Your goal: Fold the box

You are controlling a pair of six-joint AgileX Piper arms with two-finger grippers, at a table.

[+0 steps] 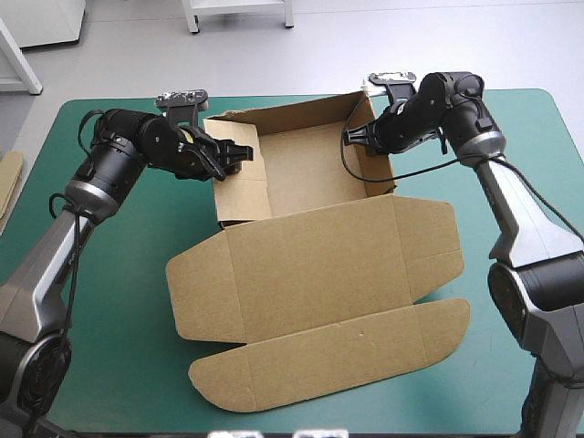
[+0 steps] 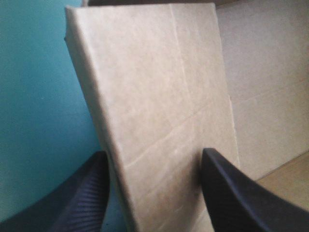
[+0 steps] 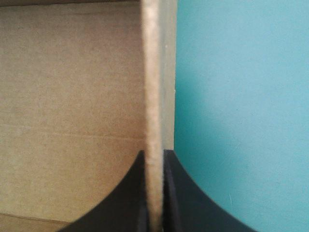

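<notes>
The brown box point(image 1: 310, 265) lies mid-table. Its back half forms an open tray with walls raised, and its lid lies flat toward the front edge. My left gripper point(image 1: 234, 157) is at the tray's left wall point(image 1: 239, 182). In the left wrist view that gripper point(image 2: 154, 152) stands open, and the thick folded wall point(image 2: 154, 87) leans between its fingers. My right gripper point(image 1: 354, 137) is at the tray's right wall point(image 1: 381, 155). In the right wrist view this gripper point(image 3: 154, 153) is shut on the wall's top edge point(image 3: 153, 72), with the tray's inside on one side.
The lid's long rounded flap point(image 1: 328, 356) reaches close to the table's front edge. Side flaps spread left and right of the lid. An edge of more brown board point(image 1: 9, 182) shows at the table's left edge. Bare teal-green cover point(image 1: 109, 301) lies front left.
</notes>
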